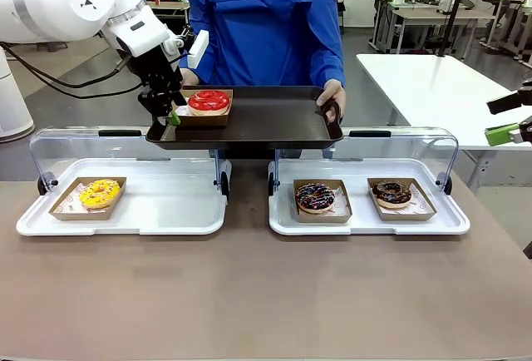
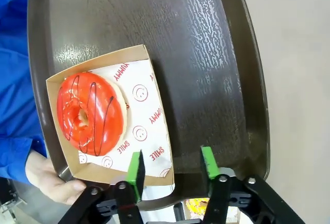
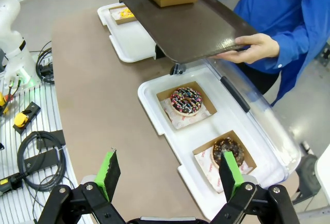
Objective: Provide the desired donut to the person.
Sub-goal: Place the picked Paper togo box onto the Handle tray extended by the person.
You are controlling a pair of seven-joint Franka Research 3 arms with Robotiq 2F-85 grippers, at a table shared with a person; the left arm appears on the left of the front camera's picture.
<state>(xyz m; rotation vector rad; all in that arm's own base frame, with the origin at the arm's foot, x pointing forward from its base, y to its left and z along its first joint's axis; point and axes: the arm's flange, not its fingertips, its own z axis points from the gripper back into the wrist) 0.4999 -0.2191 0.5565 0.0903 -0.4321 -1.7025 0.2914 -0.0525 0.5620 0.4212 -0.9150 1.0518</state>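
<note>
Above the worktop [image 1: 249, 294], a dark tray [image 1: 274, 121] is held level by the person [image 1: 266, 20], presumably for loading. The red donut [image 2: 90, 113], in its card boat [image 2: 149, 131], is rested at the tray's end. The left fingers [image 2: 136, 168] are spread at the boat's edge, so delivery is judged made. The right fingers [image 3: 110, 175] are spread, empty, kept aside.

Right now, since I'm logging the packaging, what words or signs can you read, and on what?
"YUMMY": red, on the paper liner under the red donut.
"SMILE": same liner, with smiley faces.
Print on the other liners: too small to read.
</note>
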